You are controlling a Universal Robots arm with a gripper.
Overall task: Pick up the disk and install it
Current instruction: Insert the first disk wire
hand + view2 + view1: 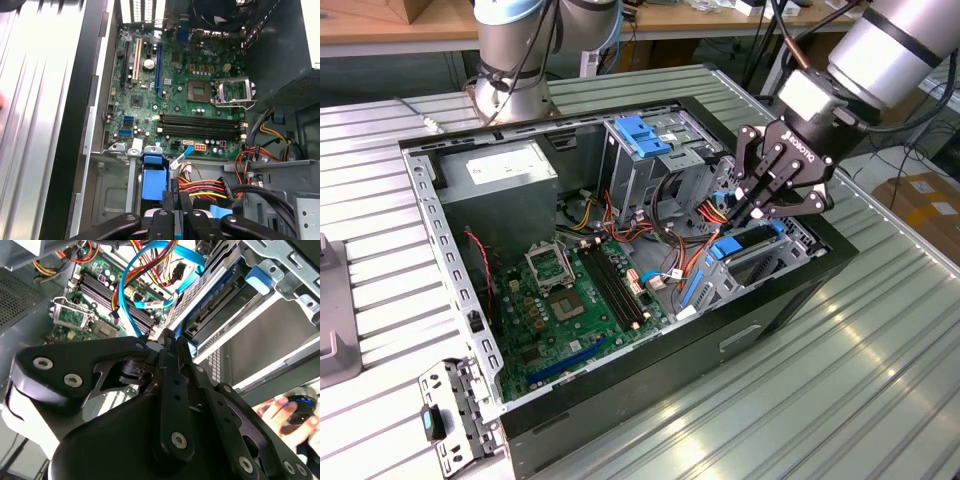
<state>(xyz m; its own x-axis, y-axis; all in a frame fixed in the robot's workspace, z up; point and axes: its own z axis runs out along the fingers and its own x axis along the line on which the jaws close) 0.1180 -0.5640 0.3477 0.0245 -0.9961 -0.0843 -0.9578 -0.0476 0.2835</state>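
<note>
The end effector [752, 212] is seen with its fingers drawn together, poised just above the disk [748, 243], which is seated in the drive bay at the open computer case's [620, 400] front corner. Beyond it, the motherboard [575, 300] is laid flat inside, and the case is carried on a ribbed metal surface [800, 400].

Disk [748, 243] sits in case [620, 420], tool [757, 207] just above.
</note>
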